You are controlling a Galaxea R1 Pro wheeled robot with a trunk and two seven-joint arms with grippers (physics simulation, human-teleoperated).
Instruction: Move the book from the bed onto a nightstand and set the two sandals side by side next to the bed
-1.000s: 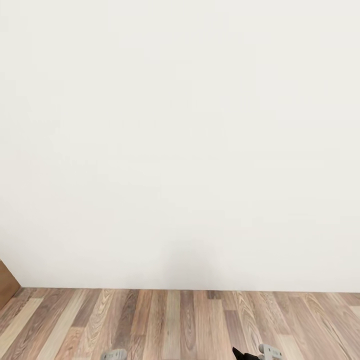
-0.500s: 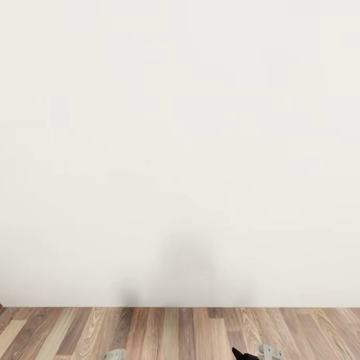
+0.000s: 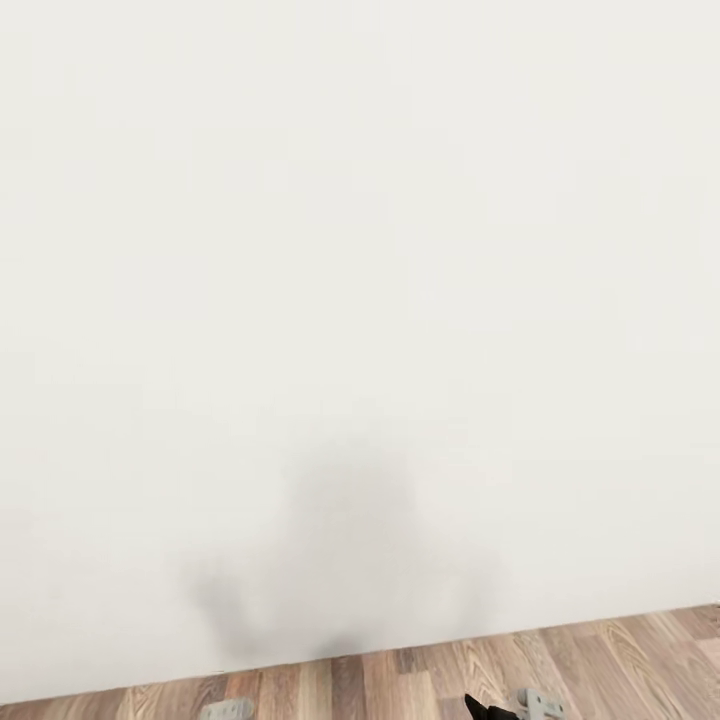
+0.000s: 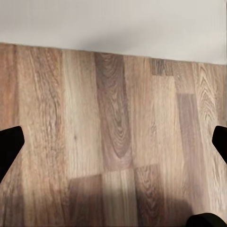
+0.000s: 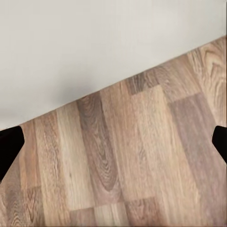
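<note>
Straight ahead of the robot, a plain white wall (image 3: 360,250) takes up nearly all of the head view, with a soft grey shadow (image 3: 340,540) low on it near the middle. Below the wall runs a narrow strip of brown wood-plank floor (image 3: 620,660), wider at the right than at the left, so the wall's base slants across the picture. At the near edge, 2 small grey arm parts and a black tip (image 3: 485,710) poke into sight.

Seen from the left wrist, the left gripper (image 4: 113,142) hangs over bare planks close to the wall's base, its 2 dark fingertips (image 4: 9,144) spread wide apart with nothing between them. The right gripper (image 5: 113,142) is likewise wide open and empty-handed above the floor (image 5: 142,156) where it meets the wall (image 5: 94,47). Book, sandals, bed and nightstand lie somewhere outside these views.
</note>
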